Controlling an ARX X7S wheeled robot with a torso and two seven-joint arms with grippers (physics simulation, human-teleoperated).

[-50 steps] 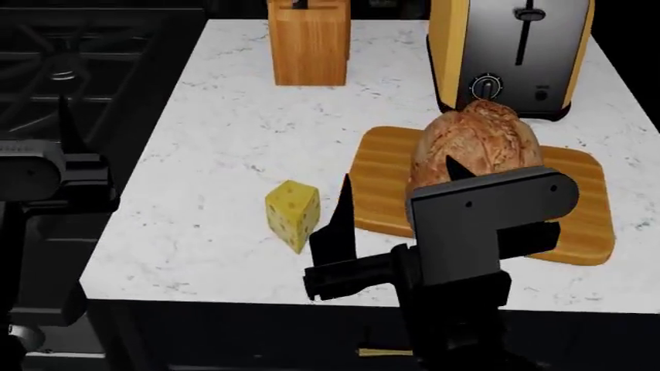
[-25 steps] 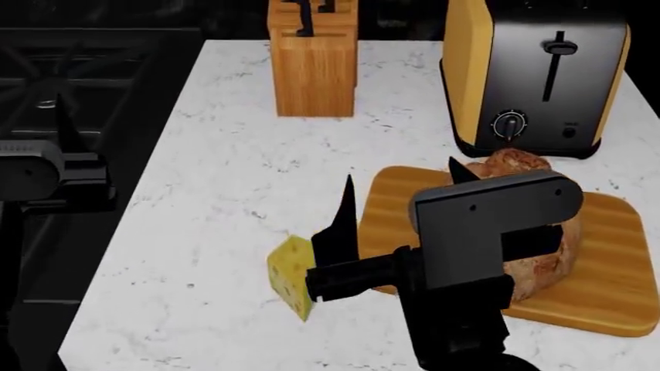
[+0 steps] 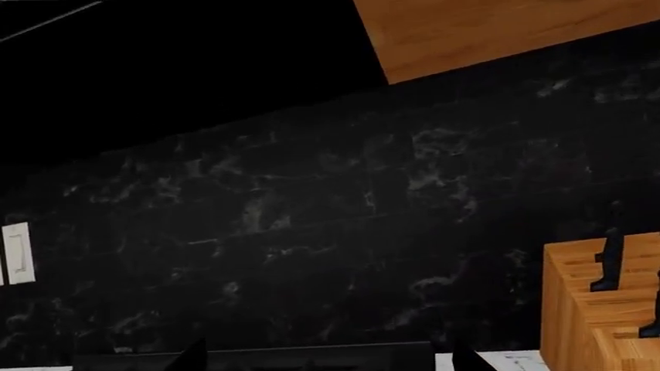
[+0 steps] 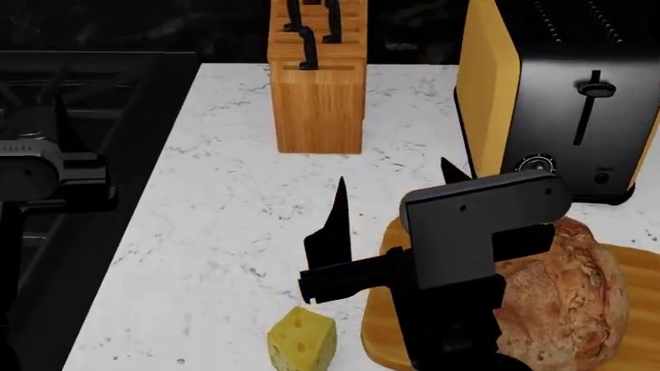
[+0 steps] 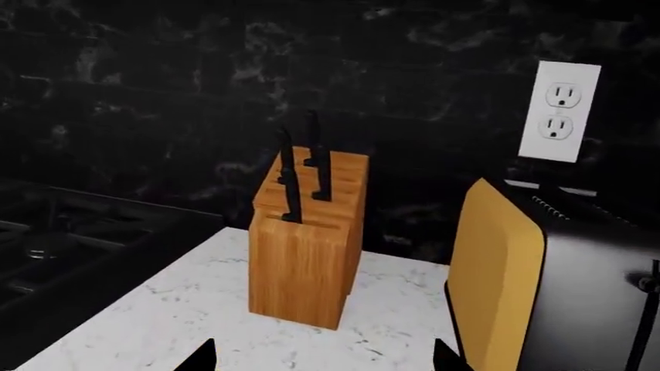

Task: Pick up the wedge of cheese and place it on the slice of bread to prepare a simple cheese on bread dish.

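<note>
The white marble counter [image 4: 237,201] stretches back to a dark veined wall [image 5: 206,69] with a white outlet [image 5: 562,112]; a stove [image 4: 93,85] sits off to the left. At the far right stands the yellow-sided toaster [image 4: 557,100], and the wooden knife block [image 4: 318,85] is left of it. Nearer, the slice of bread [image 4: 562,290], really a crusty loaf, rests on the cutting board [image 4: 376,340]. The right gripper [image 4: 397,193] hangs above the counter, fingers spread wide and empty. The left gripper [image 4: 57,166] is off the counter's left edge; its fingers are spread wide and empty too. The wedge of cheese [image 4: 302,338] stands at the near edge, just left of the board. It looks light, firm and a bit slick; I'd pinch its flat sides.
</note>
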